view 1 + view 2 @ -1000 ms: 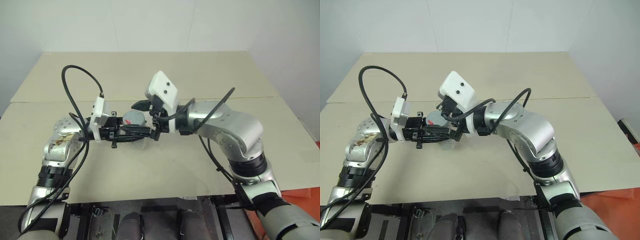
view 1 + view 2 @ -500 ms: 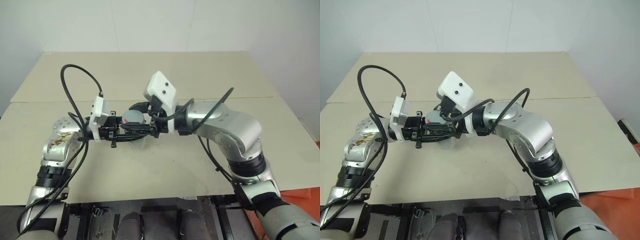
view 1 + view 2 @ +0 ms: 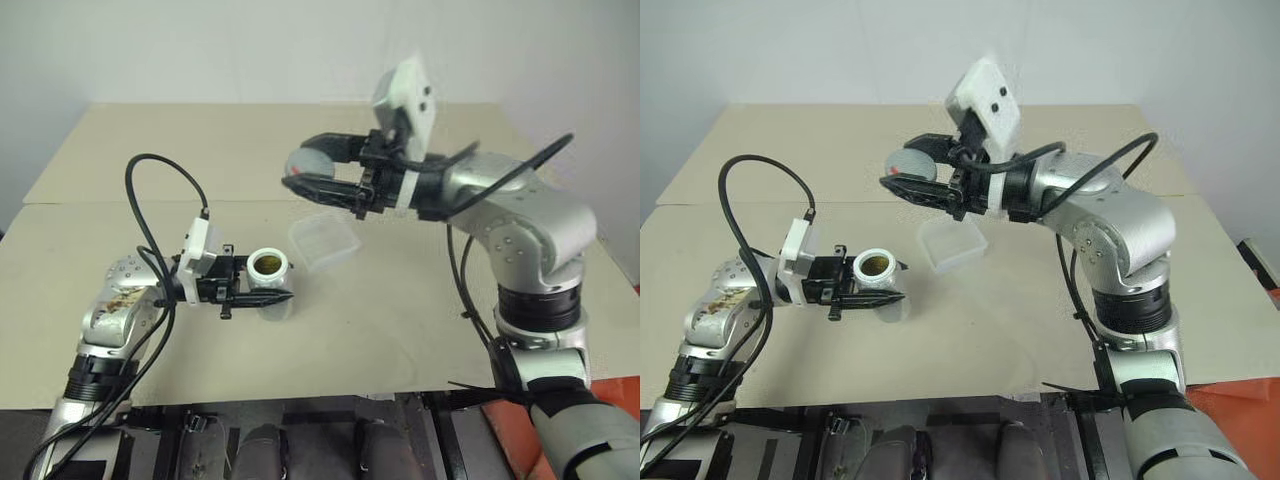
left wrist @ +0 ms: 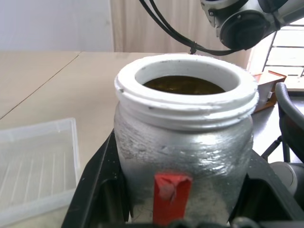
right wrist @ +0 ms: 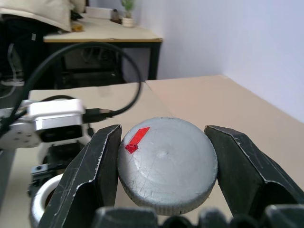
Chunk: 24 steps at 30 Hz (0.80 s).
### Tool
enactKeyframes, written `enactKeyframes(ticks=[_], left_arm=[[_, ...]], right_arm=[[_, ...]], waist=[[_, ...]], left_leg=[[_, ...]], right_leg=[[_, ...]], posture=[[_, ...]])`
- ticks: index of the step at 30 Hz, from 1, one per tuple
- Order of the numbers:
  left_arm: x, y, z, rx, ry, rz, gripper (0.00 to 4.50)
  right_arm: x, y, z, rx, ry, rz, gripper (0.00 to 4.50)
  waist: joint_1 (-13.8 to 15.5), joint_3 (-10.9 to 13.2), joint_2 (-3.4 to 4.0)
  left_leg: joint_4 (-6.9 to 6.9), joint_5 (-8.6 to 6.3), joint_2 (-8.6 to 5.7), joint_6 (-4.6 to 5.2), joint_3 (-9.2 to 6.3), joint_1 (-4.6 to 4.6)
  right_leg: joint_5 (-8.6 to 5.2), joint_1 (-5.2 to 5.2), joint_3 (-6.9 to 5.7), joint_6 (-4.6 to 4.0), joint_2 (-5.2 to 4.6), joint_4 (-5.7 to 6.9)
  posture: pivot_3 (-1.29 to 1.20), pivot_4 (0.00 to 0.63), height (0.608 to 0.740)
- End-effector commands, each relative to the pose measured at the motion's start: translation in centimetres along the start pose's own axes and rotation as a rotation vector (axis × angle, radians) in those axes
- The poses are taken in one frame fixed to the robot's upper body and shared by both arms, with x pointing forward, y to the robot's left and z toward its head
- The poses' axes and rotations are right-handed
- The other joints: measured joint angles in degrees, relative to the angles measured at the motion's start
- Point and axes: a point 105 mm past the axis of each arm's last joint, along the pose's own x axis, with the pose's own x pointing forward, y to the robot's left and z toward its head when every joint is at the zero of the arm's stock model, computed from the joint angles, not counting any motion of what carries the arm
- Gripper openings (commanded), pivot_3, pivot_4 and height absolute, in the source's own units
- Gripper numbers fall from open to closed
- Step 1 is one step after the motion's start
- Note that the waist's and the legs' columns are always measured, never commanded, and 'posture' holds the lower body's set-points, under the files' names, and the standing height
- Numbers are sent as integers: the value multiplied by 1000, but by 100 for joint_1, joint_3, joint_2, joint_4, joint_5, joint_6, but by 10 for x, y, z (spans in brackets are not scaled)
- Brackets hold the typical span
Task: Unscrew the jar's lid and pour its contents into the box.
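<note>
Jar (image 3: 268,270) is open, upright and clamped in the left gripper (image 3: 262,297), near the box (image 3: 324,241) on the table (image 3: 400,320). My right gripper (image 3: 300,178) pinches the lid (image 5: 166,164), raised above the box. Next I'd park the lid well away from the box, then bring the jar's mouth over the box and tip slowly, since the contents (image 4: 183,85) sit deep.

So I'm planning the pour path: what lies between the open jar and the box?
Only bare table separates the jar from the box in the left eye view; the lid is up in the right pincer.
</note>
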Motion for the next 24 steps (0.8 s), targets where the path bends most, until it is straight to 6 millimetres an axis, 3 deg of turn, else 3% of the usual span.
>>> enactKeyframes(ticks=[1,9,16,20,23,24], left_arm=[[0,5,16,72,-11,9,1986],[-15,24,31,106,-36,164,1986],[-18,28,39,138,-44,221,1986],[-19,27,39,138,-42,225,1986],[-18,28,40,141,-41,233,1986],[-18,29,40,142,-40,234,1986]], right_arm=[[-12,-10,-1,-58,20,-70,2761],[-57,-44,-81,24,175,-443,2761],[-93,-42,-149,112,309,-627,2761],[-103,-41,-181,126,420,-670,2761],[-105,-42,-193,145,446,-689,2761],[-104,-38,-195,143,451,-666,3111]], waist=[[7,0,0],[25,0,-1],[22,0,-1],[12,0,-1],[2,0,-1],[3,0,-1]], left_leg=[[1,0,-1,0,0,-1],[3,0,-2,0,0,-4],[3,2,-3,-4,1,-1],[2,2,-3,-4,1,3],[2,2,-3,-4,4,7],[2,3,-3,-4,4,8]], right_leg=[[0,0,1,0,0,1],[0,1,0,0,0,-5],[0,2,3,1,0,-13],[0,2,5,1,0,-16],[-1,2,10,1,0,-15],[-1,2,10,1,0,-15]], posture=[[0,150,740],[0,150,740],[0,150,740],[0,150,740],[0,150,740],[0,150,740]])
